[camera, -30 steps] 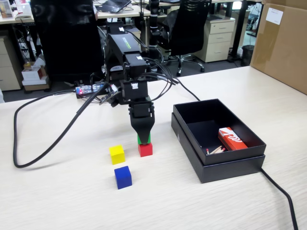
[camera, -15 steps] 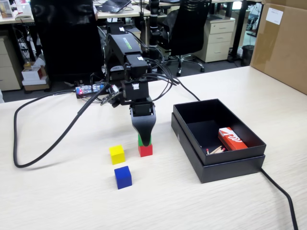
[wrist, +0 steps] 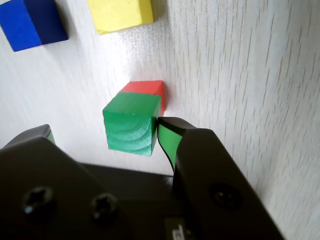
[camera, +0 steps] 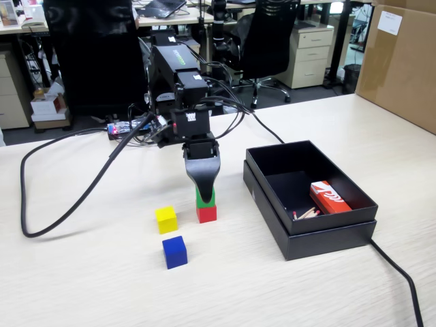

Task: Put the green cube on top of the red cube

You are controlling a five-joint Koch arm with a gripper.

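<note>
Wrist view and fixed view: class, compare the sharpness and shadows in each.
Wrist view: the green cube and red cube are sharp, while the gripper body close to the lens is dark and soft. Fixed view: lighting is even, the table shows only faint shadows, and the background is slightly soft.

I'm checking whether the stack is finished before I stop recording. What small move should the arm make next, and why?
Probably lift the pincer straight up. The green cube already sits on the red cube, the jaws stand open around it, and one fingertip is very close, so any sideways motion could knock it off.
</note>
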